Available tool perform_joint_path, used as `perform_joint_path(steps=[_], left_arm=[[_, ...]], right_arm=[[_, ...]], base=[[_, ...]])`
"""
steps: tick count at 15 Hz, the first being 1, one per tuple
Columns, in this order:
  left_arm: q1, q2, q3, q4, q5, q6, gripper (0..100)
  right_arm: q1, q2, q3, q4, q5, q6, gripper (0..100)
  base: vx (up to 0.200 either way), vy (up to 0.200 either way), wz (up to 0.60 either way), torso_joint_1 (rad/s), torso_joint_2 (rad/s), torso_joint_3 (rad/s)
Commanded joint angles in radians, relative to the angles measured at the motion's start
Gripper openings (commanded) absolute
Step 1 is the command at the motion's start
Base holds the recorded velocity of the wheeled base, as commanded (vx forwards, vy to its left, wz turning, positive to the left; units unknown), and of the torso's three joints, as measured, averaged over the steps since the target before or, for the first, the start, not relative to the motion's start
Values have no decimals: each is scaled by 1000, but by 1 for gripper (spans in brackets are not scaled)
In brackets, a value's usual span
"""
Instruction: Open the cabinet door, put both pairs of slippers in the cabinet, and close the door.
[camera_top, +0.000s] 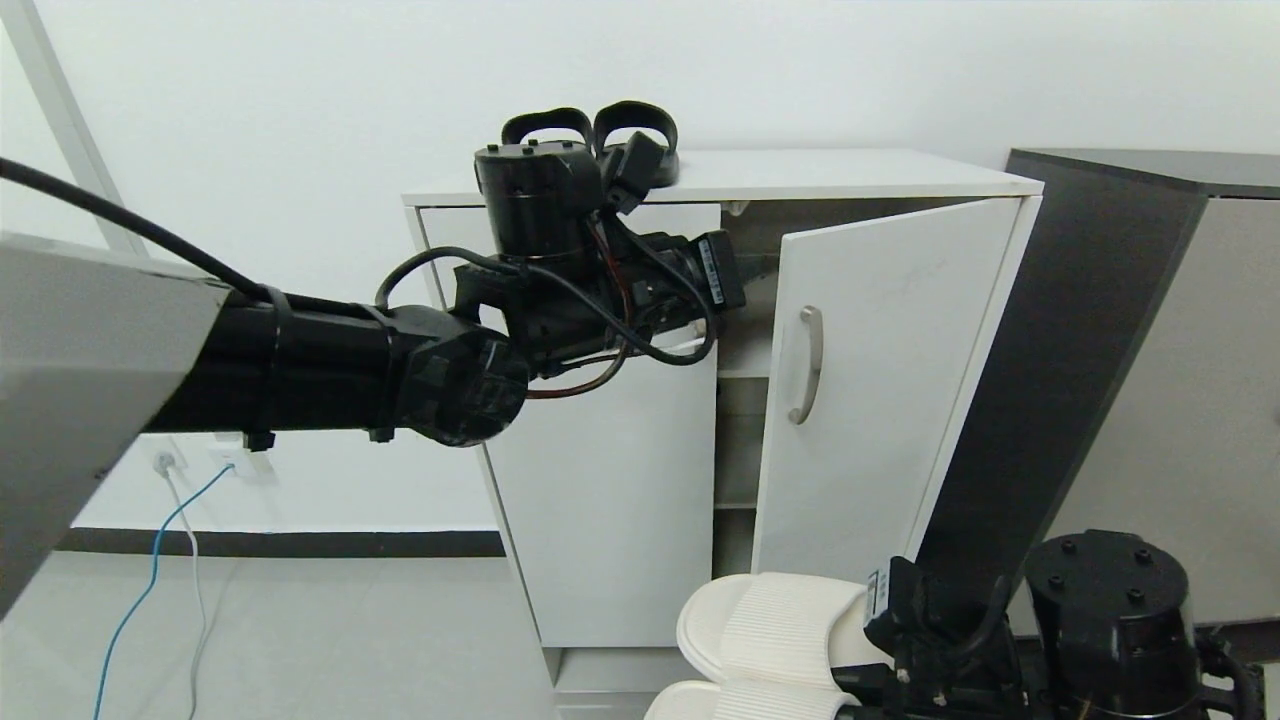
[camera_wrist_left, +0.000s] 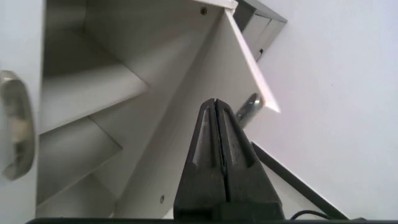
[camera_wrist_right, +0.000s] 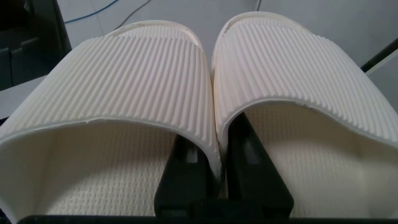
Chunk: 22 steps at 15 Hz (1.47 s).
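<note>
Door-opening step, likely: cabinet door (camera_top: 880, 400) ajar, left jaws shut, empty; right jaws clamping white slippers (camera_top: 775, 630). Next probably: swing door wider, load shelf (camera_wrist_left: 87, 90).

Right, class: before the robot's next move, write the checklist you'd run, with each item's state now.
1. Door open: ok, the right door stands ajar.
2. Gap wide enough for slippers: cannot tell.
3. Grip on white slippers: ok, right gripper shut on them.
4. Opening free of left gripper: not ok, it sits shut at the gap.
5. Stowing of black slippers: not ok, on the cabinet top.
</note>
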Motion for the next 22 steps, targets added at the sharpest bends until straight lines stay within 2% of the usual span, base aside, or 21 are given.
perform_joint_path(steps=[1,4,6,8,10,12,13,15,18,20,21,22], left_arm=[[-6,17,-4,1,1,-1,0],[-37,-8,25,-5,17,3,0],[-103,-75,95,-14,40,15,0],[-136,-106,118,-14,44,19,0],[-136,-115,123,-14,44,19,0],[-133,-120,140,-16,46,21,0],[-129,-135,163,-20,46,39,0],[-104,-215,261,-33,44,111,0],[-51,-448,454,-22,46,122,0],[-1,-657,641,-19,46,125,0],[15,-769,743,4,46,144,0],[38,-864,802,49,46,173,0]], right_arm=[[7,2,2,-1,1,-1,0],[7,2,2,1,-1,-1,0],[9,2,2,1,-1,-1,0],[12,4,2,1,-1,-1,0],[12,7,2,1,-1,-1,0],[12,7,2,-1,-1,-1,0],[10,7,0,-1,-1,1,0],[-7,9,-7,-2,-1,7,0],[-39,29,-20,-2,1,9,0],[-50,45,-30,-2,1,12,0],[-51,50,-30,-2,1,12,0],[-53,55,-30,-4,1,12,0]], base=[[0,0,0,0,0,0],[-133,0,0,2,3,2],[-200,0,0,2,0,0],[-200,0,0,10,0,-2],[-200,0,0,0,0,7],[0,0,0,0,0,0],[0,0,0,0,0,0],[0,0,0,0,0,0],[0,0,0,0,0,0],[0,0,0,0,0,0],[0,0,0,0,0,0],[0,0,0,0,0,0]])
